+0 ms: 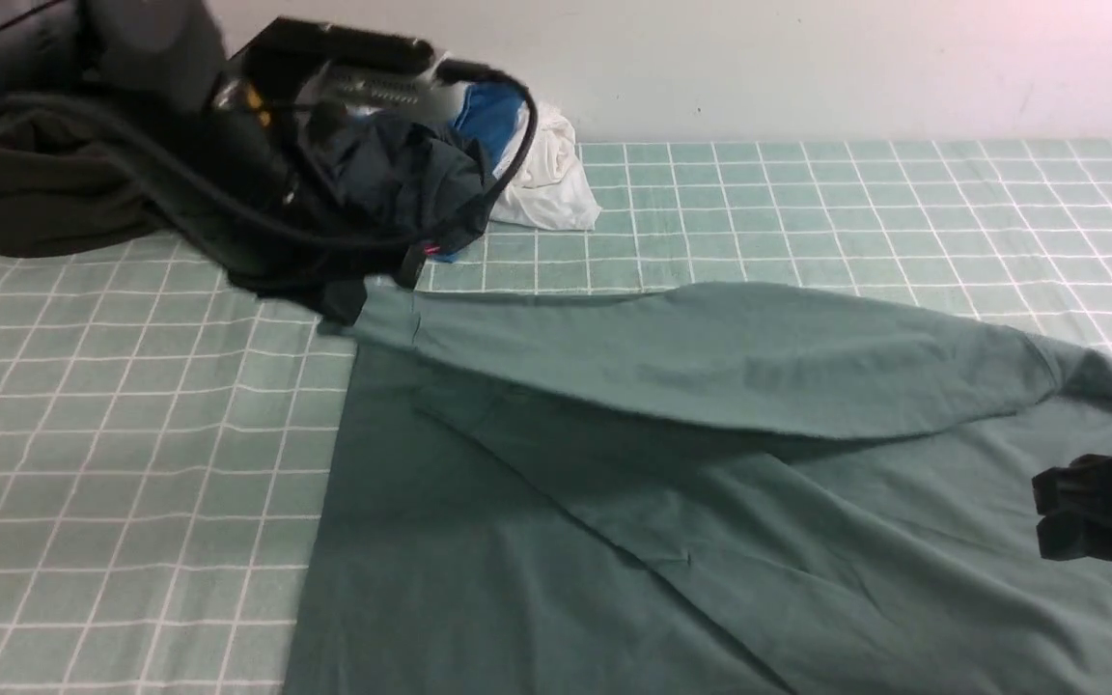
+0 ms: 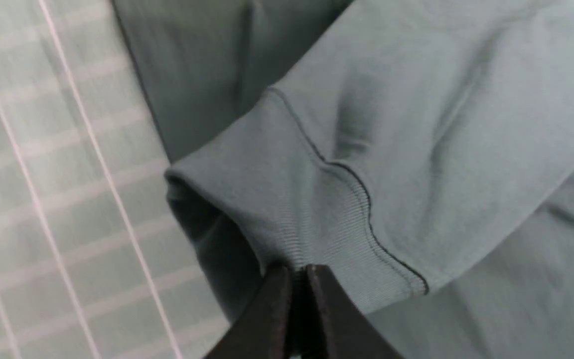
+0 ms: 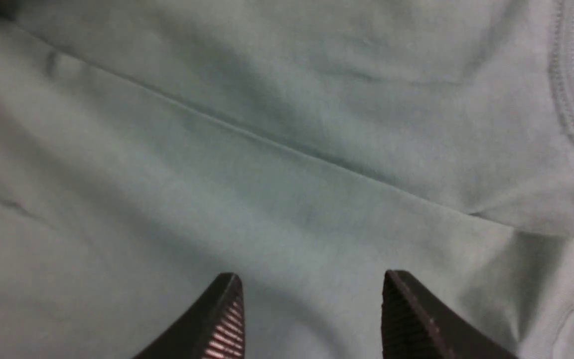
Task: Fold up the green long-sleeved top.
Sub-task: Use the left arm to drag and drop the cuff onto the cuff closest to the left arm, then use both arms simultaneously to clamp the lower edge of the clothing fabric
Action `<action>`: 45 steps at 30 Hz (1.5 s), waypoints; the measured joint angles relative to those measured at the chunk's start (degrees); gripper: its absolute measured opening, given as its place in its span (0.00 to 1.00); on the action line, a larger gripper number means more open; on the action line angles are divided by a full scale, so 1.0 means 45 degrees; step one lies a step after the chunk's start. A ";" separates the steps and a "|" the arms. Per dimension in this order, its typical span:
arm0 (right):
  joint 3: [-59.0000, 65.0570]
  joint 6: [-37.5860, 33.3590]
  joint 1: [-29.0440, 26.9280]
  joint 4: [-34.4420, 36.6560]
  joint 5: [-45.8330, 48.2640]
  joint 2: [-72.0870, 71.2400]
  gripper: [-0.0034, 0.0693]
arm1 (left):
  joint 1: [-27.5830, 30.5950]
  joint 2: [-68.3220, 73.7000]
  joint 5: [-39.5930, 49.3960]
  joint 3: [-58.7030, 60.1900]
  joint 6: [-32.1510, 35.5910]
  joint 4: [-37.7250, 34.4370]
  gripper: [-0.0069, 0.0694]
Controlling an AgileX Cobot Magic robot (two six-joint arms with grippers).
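Far left: bundled dark brown-black garment (image 1: 44,193), beside a heap with a dark charcoal garment (image 1: 402,174), blue cloth and white cloth (image 1: 546,174); set apart from the work.

Left, far side: black left gripper (image 2: 297,279), jaws together — clamped on the ribbed cuff (image 2: 337,239) of a sleeve.

Centre to right: muted sage-green long-sleeved cotton top (image 1: 537,579), spread on the green table with its white grid (image 1: 131,434), running from the near edge of view toward the far side. The gripped sleeve (image 1: 710,357) lies across its far part, cuff close to the garment's left edge; a second sleeve appears to lie slantwise over the body beneath it.

Right: black right gripper (image 3: 312,284), fingers apart above the cloth, nothing between them.

Step in hand, as judged: turning the sleeves in over the body — the far one nearly placed. Next move calls for lowering the cuff flat inside the left edge, parting the left jaws and backing off without dragging the cloth; folding of the body then remains.
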 joint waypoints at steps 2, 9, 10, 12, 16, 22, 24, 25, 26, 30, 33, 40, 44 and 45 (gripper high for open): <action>-0.0148 -0.0251 0.0000 0.0223 0.0158 0.0000 0.54 | -0.0153 -0.0626 -0.0284 0.1006 -0.0024 -0.0148 0.10; -0.0462 -0.2082 0.0000 0.1986 0.1080 -0.0011 0.54 | -0.1262 -0.2298 -0.2900 0.6518 -0.0178 -0.0407 0.10; -0.0462 -0.2236 0.0000 0.2131 0.1290 -0.0011 0.54 | -0.1336 -0.2298 -0.3114 0.6783 -0.0192 -0.0392 0.11; -0.0462 -0.2491 0.0196 0.2236 0.1765 -0.0094 0.54 | -0.1379 -0.2298 -0.3212 0.7154 -0.0192 -0.0216 0.13; -0.0462 -0.2562 0.0984 0.2224 0.2507 -0.0512 0.54 | -0.1393 -0.2298 -0.3187 0.7182 -0.0192 0.0316 0.22; -0.0462 -0.2496 0.3262 0.1854 0.4396 -0.2113 0.54 | -0.1614 -0.2607 -0.1899 0.7182 0.0513 0.1113 0.53; -0.0462 -0.2168 0.4165 0.1398 0.5108 -0.2931 0.54 | -0.2389 -0.3079 -0.0517 0.7196 0.1884 0.1084 0.62; -0.0462 -0.2146 0.4224 0.1326 0.5134 -0.2993 0.54 | -0.2466 -0.3153 -0.0431 0.7196 0.2102 0.1048 0.62; -0.0462 -0.1910 0.4651 0.1049 0.5258 -0.3489 0.54 | -0.3124 -0.3378 0.0080 0.7247 0.2966 0.0903 0.64; -0.0462 -0.1487 0.5192 0.0372 0.5354 -0.4487 0.54 | -0.4478 -0.3385 0.0166 0.7893 0.4520 0.0540 0.64; -0.0462 -0.1403 0.5210 -0.0130 0.5409 -0.4930 0.54 | -0.5246 -0.2980 -0.0219 0.8782 0.5241 0.0459 0.64; -0.0462 -0.1403 0.5210 -0.0292 0.5435 -0.4989 0.54 | -0.6069 -0.1775 -0.2198 0.9695 0.6018 0.0592 0.64; -0.0462 -0.1403 0.5210 -0.0220 0.5435 -0.4989 0.54 | -0.6143 -0.1061 -0.2857 0.9683 0.6098 0.0955 0.64; -0.0462 -0.1394 0.5210 -0.0220 0.5435 -0.4989 0.54 | -0.6143 -0.0914 -0.2941 0.9683 0.6062 0.1108 0.63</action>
